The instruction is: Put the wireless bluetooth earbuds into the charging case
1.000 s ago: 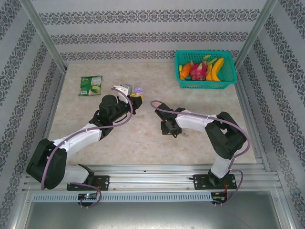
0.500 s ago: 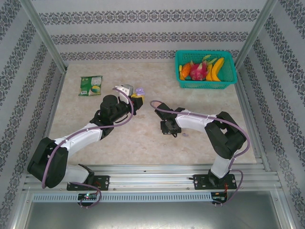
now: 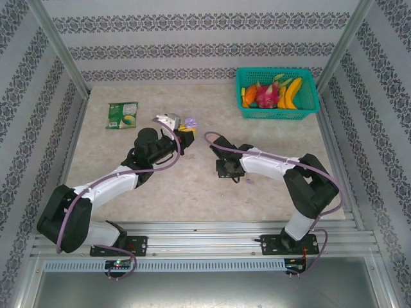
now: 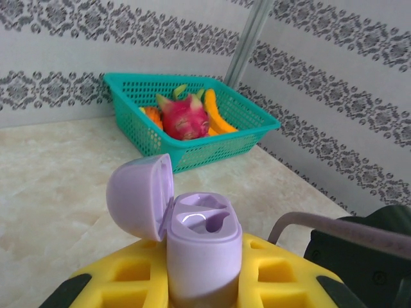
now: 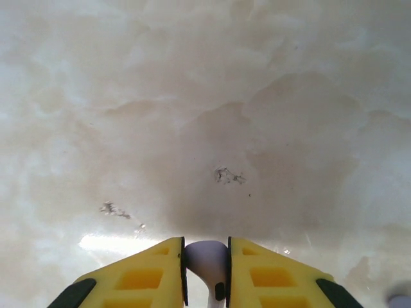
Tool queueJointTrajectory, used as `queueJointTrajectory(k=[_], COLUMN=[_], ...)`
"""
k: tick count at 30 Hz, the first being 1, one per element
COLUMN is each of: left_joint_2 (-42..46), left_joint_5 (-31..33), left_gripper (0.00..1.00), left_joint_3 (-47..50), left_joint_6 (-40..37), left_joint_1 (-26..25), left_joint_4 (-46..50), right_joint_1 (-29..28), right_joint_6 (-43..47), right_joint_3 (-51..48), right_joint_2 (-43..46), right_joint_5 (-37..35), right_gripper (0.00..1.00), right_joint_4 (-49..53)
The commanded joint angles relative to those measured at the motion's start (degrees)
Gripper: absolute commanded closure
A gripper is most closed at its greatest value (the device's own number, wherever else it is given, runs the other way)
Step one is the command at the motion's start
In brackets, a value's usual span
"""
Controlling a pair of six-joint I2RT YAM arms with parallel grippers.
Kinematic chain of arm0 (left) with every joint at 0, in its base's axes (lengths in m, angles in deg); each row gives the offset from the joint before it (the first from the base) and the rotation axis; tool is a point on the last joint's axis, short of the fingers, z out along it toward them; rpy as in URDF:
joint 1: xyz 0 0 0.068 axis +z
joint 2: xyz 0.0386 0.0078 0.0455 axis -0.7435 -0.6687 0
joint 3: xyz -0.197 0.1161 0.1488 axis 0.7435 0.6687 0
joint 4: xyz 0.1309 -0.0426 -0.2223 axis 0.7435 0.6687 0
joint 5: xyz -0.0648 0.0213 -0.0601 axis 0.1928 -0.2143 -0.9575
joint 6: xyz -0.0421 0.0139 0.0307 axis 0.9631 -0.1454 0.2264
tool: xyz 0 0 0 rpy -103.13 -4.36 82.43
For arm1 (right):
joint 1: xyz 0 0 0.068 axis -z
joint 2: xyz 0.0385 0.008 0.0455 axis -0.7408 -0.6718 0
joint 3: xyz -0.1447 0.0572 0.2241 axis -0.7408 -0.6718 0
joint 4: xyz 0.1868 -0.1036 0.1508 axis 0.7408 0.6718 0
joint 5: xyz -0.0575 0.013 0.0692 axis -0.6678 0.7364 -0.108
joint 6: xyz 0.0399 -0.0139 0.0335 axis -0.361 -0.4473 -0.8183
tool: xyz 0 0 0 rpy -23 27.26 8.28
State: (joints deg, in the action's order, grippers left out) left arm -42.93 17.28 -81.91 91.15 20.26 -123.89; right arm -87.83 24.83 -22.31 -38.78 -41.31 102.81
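Yellow ribbed fingers [image 5: 144,277] of the right gripper [image 5: 205,273] pinch a tiny pale purple earbud [image 5: 204,258], seen from the right wrist. The bud sits squarely in the narrow gap between them, both inner faces against its sides. Its rounded head pokes out past the tips toward the beige marbled tabletop [image 5: 205,96]. Whether the bud touches the stone cannot be told.

Across the table, the left gripper [image 4: 204,285] is clamped on a small pale purple charging case [image 4: 204,247] and holds it upright between its own yellow fingers [image 4: 122,279]. The domed lid [image 4: 138,199] hangs open on its hinge, tipped to the left in the wrist view, and the top face shows glossy moulded wells.

From above, the two grippers stand apart near the middle of the table. The case is raised on the left and the earbud is held low on the right.

At the far right corner a teal plastic mesh basket [image 3: 277,116] holds a pink dragon fruit [image 3: 268,95], yellow bananas [image 3: 293,93] and an orange fruit [image 3: 249,96]. A green snack packet [image 3: 122,115] lies flat at the far left, well apart from both arms.
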Motion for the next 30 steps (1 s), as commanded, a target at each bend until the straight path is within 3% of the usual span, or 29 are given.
queueJointTrajectory(k=[1, 16, 23, 30], left_joint_2=[1.3, 4.7, 5.0, 5.8], left_joint_5=[-3.2, -12.6, -9.5, 1.4], left_gripper=[1.0, 1.0, 1.0, 1.0], left_joint_3=[1.8, 1.8, 1.1, 1.6], left_joint_6=[-3.0, -10.3, -13.4, -21.5], left_joint_1=[-0.7, -0.8, -0.9, -2.5], left_joint_4=[-6.1, -2.7, -1.2, -3.0], right_joint_1=[-0.4, 5.6, 6.7, 4.9], right_joint_6=[-0.7, 2.1, 5.8, 6.9], right_joint_3=[-1.1, 0.8, 7.9, 13.0], right_joint_2=[3.7, 21.5, 25.1, 25.1], right_joint_5=[-2.1, -3.1, -2.2, -1.0], right_gripper=[0.8, 0.81, 0.8, 0.8], right_joint_4=[-0.5, -0.6, -1.5, -6.8])
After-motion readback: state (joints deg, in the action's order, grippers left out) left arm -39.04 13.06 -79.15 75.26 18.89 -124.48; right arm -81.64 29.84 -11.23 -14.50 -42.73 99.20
